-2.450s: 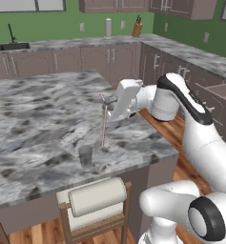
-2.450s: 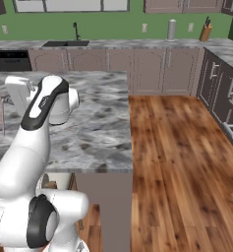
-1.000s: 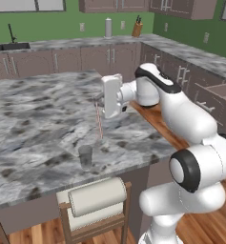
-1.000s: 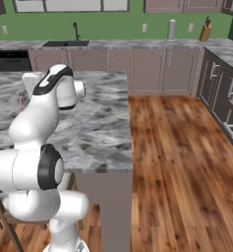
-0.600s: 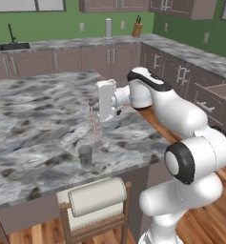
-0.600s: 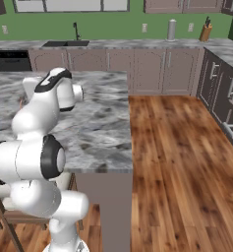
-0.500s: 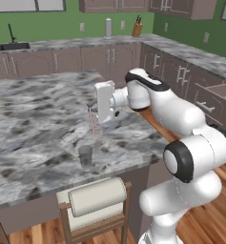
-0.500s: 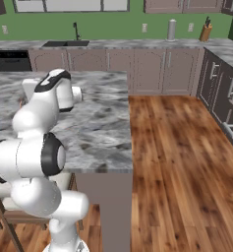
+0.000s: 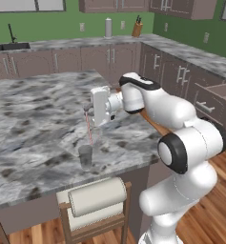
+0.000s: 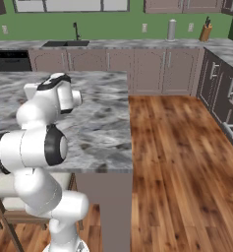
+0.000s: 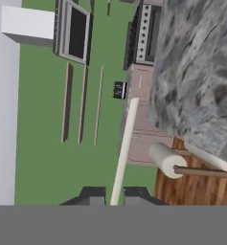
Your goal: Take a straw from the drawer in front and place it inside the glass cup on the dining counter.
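- The straw [image 9: 89,128] hangs nearly upright over the dining counter [image 9: 33,119], its long axis running top to bottom with a slight lean, the lower end a little to the right of the upper end in the left base view.
- Its lower tip is just above the rim of the glass cup [image 9: 86,156], which stands upright near the counter's near edge.
- The gripper [image 9: 88,109] is closed on the straw's upper end; in the hand view the straw [image 11: 124,151] runs away from between the two dark fingertips [image 11: 93,195].
- The arm reaches from the lower right out to the left over the counter, forearm roughly level, hand pointing left.
- A wooden chair with a cream, roll-shaped backrest stands at the counter's near edge, near the cup.
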{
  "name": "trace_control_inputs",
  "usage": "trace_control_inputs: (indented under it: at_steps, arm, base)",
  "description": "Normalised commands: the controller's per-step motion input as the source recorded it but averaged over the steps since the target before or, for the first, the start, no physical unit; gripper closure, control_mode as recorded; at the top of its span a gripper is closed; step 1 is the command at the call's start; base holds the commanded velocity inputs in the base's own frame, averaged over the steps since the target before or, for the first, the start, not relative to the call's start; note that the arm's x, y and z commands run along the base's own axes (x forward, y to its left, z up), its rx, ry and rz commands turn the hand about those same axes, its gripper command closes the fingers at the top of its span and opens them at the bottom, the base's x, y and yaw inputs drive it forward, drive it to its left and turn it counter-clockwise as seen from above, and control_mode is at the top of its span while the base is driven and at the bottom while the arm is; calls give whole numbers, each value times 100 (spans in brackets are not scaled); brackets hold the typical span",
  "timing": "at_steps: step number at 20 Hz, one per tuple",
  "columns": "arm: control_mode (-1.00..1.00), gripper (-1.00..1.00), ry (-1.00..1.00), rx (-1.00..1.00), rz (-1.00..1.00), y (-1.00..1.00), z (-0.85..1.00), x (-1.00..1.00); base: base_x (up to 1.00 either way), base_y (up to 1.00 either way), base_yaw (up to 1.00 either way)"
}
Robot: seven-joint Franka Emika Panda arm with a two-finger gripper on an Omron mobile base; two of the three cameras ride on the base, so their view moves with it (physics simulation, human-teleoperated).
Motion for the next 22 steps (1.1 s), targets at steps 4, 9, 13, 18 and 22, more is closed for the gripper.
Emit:
trace_control_inputs:
  at_steps: [4, 9, 13, 18, 22]
  arm:
    - [-100, 100, 0, 0, 1, 0, -12, 19]
    - [-100, 100, 0, 0, 1, 2, -13, 18]
    - [-100, 100, 0, -1, 1, 1, -21, 13]
    - [-100, 100, 0, -2, 2, 3, -22, 9]
    - [-100, 100, 0, -1, 2, 8, -18, 10]
  base:
    - [0, 0, 0]
    - [0, 0, 0]
    - [0, 0, 0]
    - [0, 0, 0]
    - [0, 0, 0]
